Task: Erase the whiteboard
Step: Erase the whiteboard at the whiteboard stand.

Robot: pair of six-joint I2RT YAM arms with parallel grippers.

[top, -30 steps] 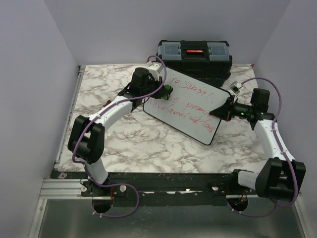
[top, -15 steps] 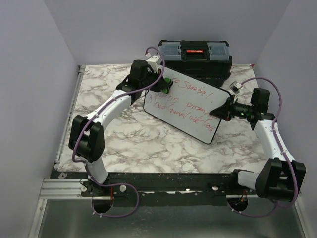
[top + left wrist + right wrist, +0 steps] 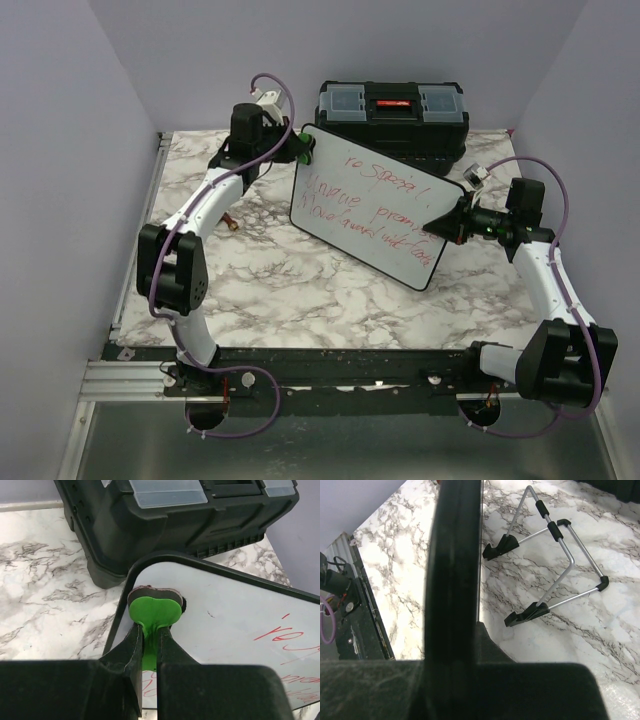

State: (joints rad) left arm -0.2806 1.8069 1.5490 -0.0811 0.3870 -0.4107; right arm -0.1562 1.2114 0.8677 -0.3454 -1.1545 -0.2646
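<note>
White marble-pattern table [image 3: 300, 290] with grey veins and a metal rail [image 3: 130, 372] along the near edge. Black toolbox [image 3: 392, 115] with red latch sits at far edge, centre-right. Whiteboard [image 3: 375, 215] just in front of it, tilted. Its wire stand [image 3: 525, 615] has black feet on the marble. Small reddish-brown item [image 3: 232, 223] left of board, too small to identify. Small grey-white item [image 3: 477, 173] near toolbox's right corner.

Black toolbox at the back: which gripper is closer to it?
Left. The left gripper holds a green eraser at the whiteboard's far corner, just beside the toolbox; the right gripper clamps the whiteboard's right edge, farther off.
</note>
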